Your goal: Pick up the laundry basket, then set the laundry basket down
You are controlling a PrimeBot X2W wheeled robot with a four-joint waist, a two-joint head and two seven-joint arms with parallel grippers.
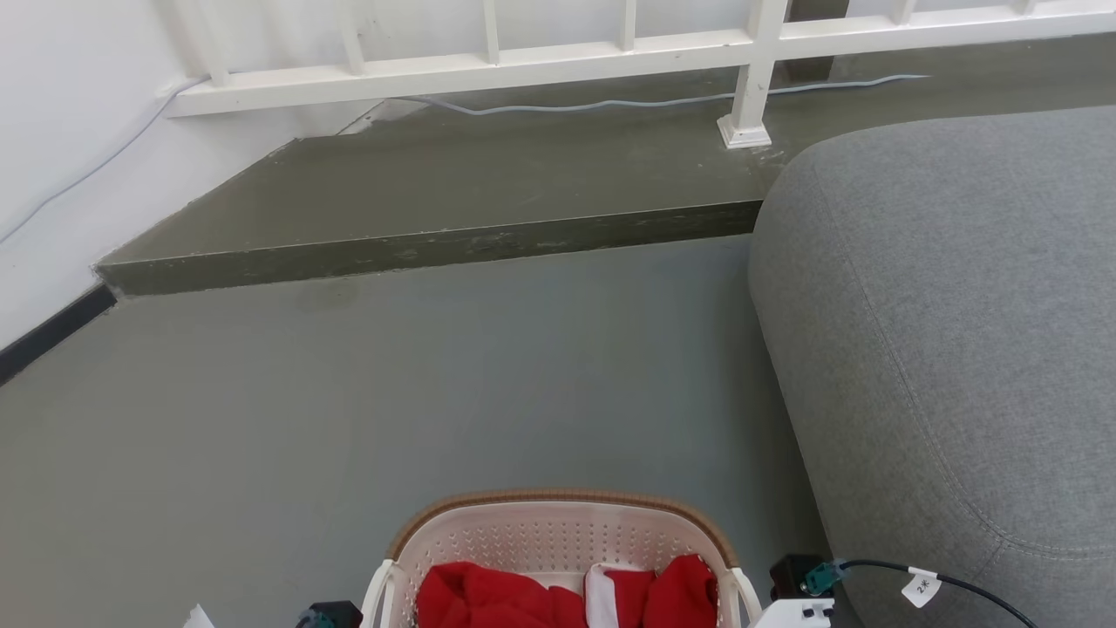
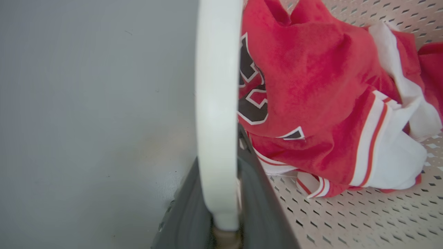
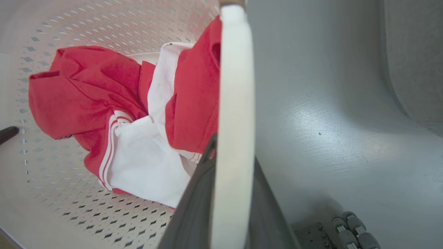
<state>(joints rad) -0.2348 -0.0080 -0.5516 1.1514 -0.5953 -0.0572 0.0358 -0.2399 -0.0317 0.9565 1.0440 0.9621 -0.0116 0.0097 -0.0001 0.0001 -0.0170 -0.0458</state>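
Observation:
The laundry basket (image 1: 558, 534), cream-white and perforated with a brown rim, shows at the bottom middle of the head view, with a red and white jersey (image 1: 558, 597) inside. In the left wrist view my left gripper (image 2: 221, 207) is shut on the basket's white side handle (image 2: 216, 86), one dark finger on each side of it. My right gripper (image 3: 232, 204) is shut the same way on the other white handle (image 3: 235, 86). The jersey (image 2: 311, 103) lies crumpled on the perforated bottom (image 2: 363, 221). Whether the basket touches the floor I cannot tell.
A grey sofa (image 1: 950, 331) rises close to the basket's right. Ahead lies open grey floor (image 1: 392, 392), then a raised step (image 1: 436, 240) with a white railing (image 1: 540, 61) and a cable (image 1: 610, 105). A white wall (image 1: 61, 157) borders the left.

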